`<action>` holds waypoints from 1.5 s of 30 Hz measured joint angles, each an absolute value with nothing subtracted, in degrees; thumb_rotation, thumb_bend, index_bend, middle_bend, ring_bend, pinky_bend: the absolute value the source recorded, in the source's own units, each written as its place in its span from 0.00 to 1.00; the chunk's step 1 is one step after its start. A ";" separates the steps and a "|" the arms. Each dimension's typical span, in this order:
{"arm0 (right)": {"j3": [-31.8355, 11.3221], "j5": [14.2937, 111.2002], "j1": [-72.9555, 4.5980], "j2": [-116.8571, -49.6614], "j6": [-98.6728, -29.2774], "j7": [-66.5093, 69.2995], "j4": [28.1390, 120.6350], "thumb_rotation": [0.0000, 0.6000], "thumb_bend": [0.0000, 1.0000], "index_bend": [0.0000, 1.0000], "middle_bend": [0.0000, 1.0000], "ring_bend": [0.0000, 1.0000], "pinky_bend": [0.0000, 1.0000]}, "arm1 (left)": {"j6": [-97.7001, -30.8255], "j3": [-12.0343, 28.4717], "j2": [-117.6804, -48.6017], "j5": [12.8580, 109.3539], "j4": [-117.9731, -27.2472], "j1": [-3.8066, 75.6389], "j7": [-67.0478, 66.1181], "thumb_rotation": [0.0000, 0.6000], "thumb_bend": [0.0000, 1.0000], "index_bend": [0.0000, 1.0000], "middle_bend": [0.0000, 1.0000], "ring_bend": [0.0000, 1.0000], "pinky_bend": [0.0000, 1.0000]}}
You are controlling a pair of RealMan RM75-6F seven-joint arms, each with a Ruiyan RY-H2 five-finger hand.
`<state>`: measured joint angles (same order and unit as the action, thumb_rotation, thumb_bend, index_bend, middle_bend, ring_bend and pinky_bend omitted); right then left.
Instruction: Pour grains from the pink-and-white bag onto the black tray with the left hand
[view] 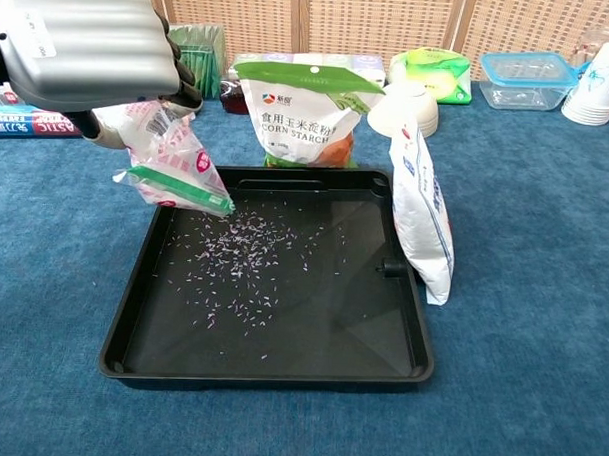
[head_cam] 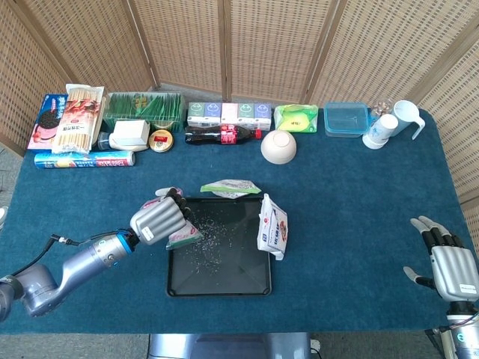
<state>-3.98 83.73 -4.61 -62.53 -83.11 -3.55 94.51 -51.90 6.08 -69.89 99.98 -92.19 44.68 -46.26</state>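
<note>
The left hand [view: 86,42] is clenched around the top of the pink-and-white bag [view: 167,158], holding it in the air over the far-left corner of the black tray [view: 132,307]. The bag is small and crinkled, mostly clear plastic with pink print and round pink marks, and it has a green band running along its lower edge. It hangs tilted, the banded end pointing down and toward the tray's middle. From the head view the same bag [head_cam: 182,235] peeks out below the hand [head_cam: 159,218], right over the tray's left rim [head_cam: 171,254].

A loose scatter of pale, pinkish grains [view: 245,256] lies on the tray floor, thickest in the far-left half and thinning toward the centre. A white-and-blue pouch [view: 423,217] leans upright against the tray's right wall, and a corn starch bag [view: 301,113] stands just behind the far rim.

Over at the near-right corner of the blue table [head_cam: 359,224], the right hand [head_cam: 449,262] is held palm-flat with its fingers spread apart, gripping nothing, well away from the tray. A white bowl [head_cam: 278,146] and a cola bottle [head_cam: 222,135] sit in the row of goods along the back.
</note>
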 measured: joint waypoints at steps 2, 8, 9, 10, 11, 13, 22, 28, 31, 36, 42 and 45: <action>-3.89 83.84 -4.59 -62.53 -83.10 -3.52 94.45 1.00 0.00 0.14 0.13 0.17 0.21 | -52.89 5.97 -70.25 99.64 -91.98 44.22 -44.86 1.00 0.24 0.75 0.61 0.57 0.54; -4.02 83.63 -4.67 -62.45 -82.94 -3.06 94.32 1.00 0.00 0.14 0.13 0.17 0.21 | -58.27 4.73 -71.86 98.66 -90.07 41.44 -33.96 1.00 0.24 0.75 0.61 0.57 0.54; -4.03 83.62 -4.67 -62.45 -82.94 -3.07 94.33 1.00 0.00 0.14 0.13 0.17 0.21 | -59.70 4.32 -72.26 98.61 -89.34 40.71 -30.92 1.00 0.24 0.75 0.61 0.57 0.54; -4.03 83.61 -4.68 -62.46 -82.93 -3.12 94.33 1.00 0.00 0.14 0.13 0.17 0.21 | -60.77 3.99 -72.58 98.58 -88.76 40.14 -28.59 1.00 0.24 0.75 0.61 0.57 0.54; -4.03 83.61 -4.69 -62.49 -82.93 -3.22 94.34 1.00 0.00 0.14 0.13 0.17 0.21 | -61.83 3.65 -72.89 98.53 -88.13 39.56 -26.23 1.00 0.24 0.75 0.61 0.57 0.54; -4.01 83.64 -4.70 -62.55 -82.92 -3.42 94.37 1.00 0.00 0.14 0.13 0.17 0.21 | -64.19 2.86 -73.68 98.37 -86.52 38.17 -20.80 1.00 0.24 0.75 0.61 0.57 0.54; -3.86 83.40 -4.94 -63.20 -82.33 -4.76 94.27 1.00 0.00 0.14 0.13 0.17 0.21 | -73.04 -0.21 -78.21 97.03 -77.00 31.87 0.68 1.00 0.24 0.75 0.61 0.57 0.54; -3.82 83.27 -4.99 -63.47 -82.26 -5.27 94.27 1.00 0.00 0.14 0.13 0.17 0.21 | -77.17 -1.77 -84.17 95.89 -67.87 27.97 11.90 1.00 0.24 0.75 0.61 0.57 0.54; -3.82 83.09 -5.08 -63.58 -82.01 -5.44 94.15 1.00 0.00 0.14 0.13 0.17 0.21 | -78.50 -1.99 -86.77 95.25 -64.61 26.59 14.61 1.00 0.24 0.75 0.61 0.57 0.53; -3.80 83.19 -5.06 -63.68 -82.16 -5.70 94.17 1.00 0.00 0.14 0.13 0.17 0.21 | -78.89 -2.57 -89.89 94.91 -61.48 25.69 17.08 1.00 0.17 0.57 0.34 0.26 0.23; -3.95 82.86 -5.05 -63.54 -82.14 -5.47 94.15 1.00 0.00 0.14 0.13 0.17 0.21 | -70.61 -4.23 -86.79 93.74 -66.52 26.90 16.46 0.98 0.02 0.07 0.00 0.00 0.02; -3.89 83.02 -5.07 -63.53 -82.14 -5.48 94.20 1.00 0.00 0.14 0.13 0.17 0.21 | -68.72 -4.75 -84.53 93.12 -70.07 27.25 14.13 0.95 0.00 0.04 0.00 0.00 0.02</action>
<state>-3.89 83.02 -5.07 -63.53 -82.14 -5.48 94.20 -68.72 -4.75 -84.53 93.12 -70.07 27.25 14.13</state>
